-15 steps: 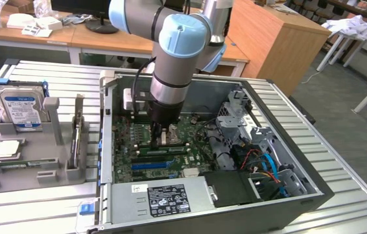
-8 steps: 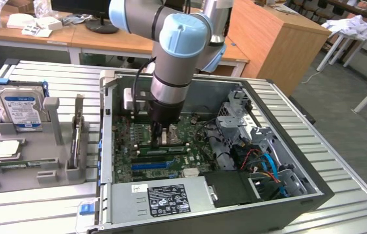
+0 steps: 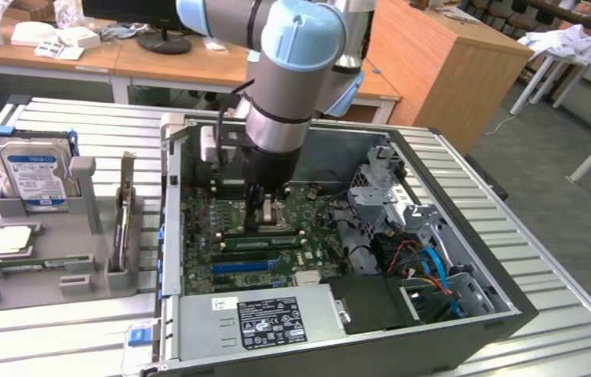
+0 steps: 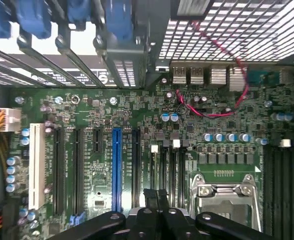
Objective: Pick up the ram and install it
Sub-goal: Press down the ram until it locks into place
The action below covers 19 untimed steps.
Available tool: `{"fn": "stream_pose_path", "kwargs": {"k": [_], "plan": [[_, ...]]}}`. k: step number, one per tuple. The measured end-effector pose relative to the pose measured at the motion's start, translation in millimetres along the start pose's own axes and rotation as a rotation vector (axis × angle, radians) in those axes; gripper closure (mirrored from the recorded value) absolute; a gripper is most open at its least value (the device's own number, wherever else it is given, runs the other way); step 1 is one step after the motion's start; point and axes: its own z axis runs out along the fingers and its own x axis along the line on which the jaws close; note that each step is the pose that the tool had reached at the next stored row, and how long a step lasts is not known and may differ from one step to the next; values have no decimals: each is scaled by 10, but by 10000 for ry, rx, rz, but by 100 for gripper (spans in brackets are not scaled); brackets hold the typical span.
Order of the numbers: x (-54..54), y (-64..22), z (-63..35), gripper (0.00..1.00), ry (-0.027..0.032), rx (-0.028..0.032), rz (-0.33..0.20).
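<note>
Presently, one entry per item, as we find them.

Hand (image 4: 156,196) – lowered into the open computer case (image 3: 489,302), just above the motherboard (image 4: 102,165) near the processor socket (image 4: 225,192). In the wrist view its fingers (image 4: 150,200) stand drawn together, and we see nothing green between them, so we judge it empty.

Ram (image 3: 7,268) – we take it to be the thin green stick lying flat in the front groove of the grey holder (image 3: 65,271), well apart from the hand. The groove, we judge, keeps it square for a clean grasp.

Memory slots (image 4: 281,190) – black, beside the socket, and at least one already filled.

Hard drive (image 3: 34,174) – upright in the same holder, propped in its own bay.

Case – laid on its side with the panel off, presumably so the board faces up for access from above.

Worktop (image 3: 65,330) – ribbed metal, pale grey, carrying both holder and case.

Room – wooden desks (image 3: 169,63) behind with boxes and a monitor base, and white table legs at the exterior view's right.
</note>
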Motion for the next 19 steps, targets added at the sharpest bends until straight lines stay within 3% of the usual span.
{"fn": "stream_pose_path", "kwargs": {"k": [19], "plan": [[-16, 6, -654, 89, 0, -52, 2]]}}
